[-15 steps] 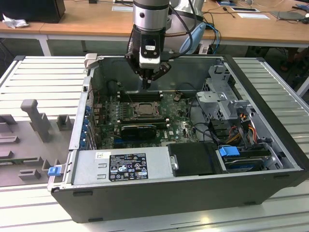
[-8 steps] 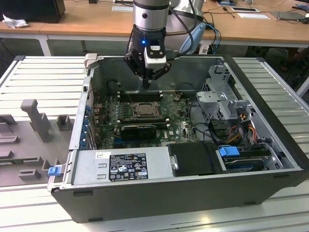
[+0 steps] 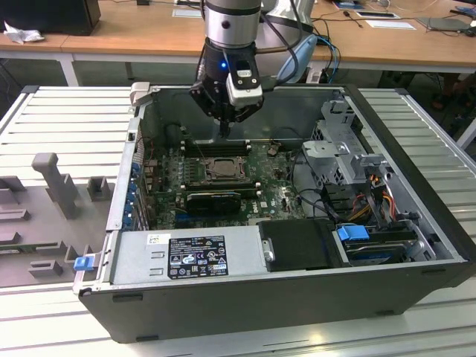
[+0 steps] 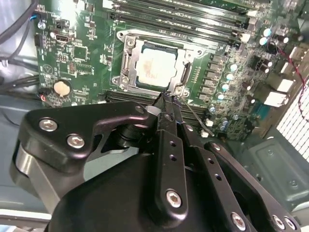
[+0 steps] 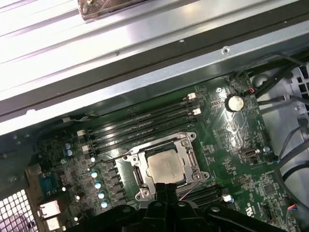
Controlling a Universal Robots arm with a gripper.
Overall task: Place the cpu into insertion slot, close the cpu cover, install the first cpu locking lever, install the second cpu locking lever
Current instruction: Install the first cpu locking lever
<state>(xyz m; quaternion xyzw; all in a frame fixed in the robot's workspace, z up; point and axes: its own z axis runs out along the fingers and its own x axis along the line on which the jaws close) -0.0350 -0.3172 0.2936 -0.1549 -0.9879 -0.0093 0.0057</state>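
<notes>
Wooden desks (image 3: 134,30) are seen behind a slatted metal table (image 3: 59,119), on which an open computer case (image 3: 260,297) is laid on its side. Inside the case, a green board (image 3: 271,186) is mounted, and the slot (image 5: 136,170) is set near its middle. The cpu (image 3: 221,168) (image 4: 155,65) (image 5: 166,164) is seated in the slot, its pale metal face shown through the window of the cover (image 4: 193,54), which is lowered flat over it. The gripper (image 3: 224,128) (image 4: 166,100) (image 5: 164,186) is held well above the slot, with its fingers pressed together; nothing can be made out between them. A thin wire lever (image 4: 195,116) is seen slanting beside the fingertips. Long black memory slots (image 5: 140,128) are ranged on the far side of the slot from the gripper, and a coin cell (image 5: 235,102) is fixed well apart from it. On the power supply (image 3: 186,256), nearer the exterior view's camera than the slot, a black-and-white printed label (image 3: 197,256) and a small white sticker (image 3: 158,239) are stuck; their print is too small to be made out. A blue clip (image 3: 83,262) is fitted at the case's corner.
</notes>
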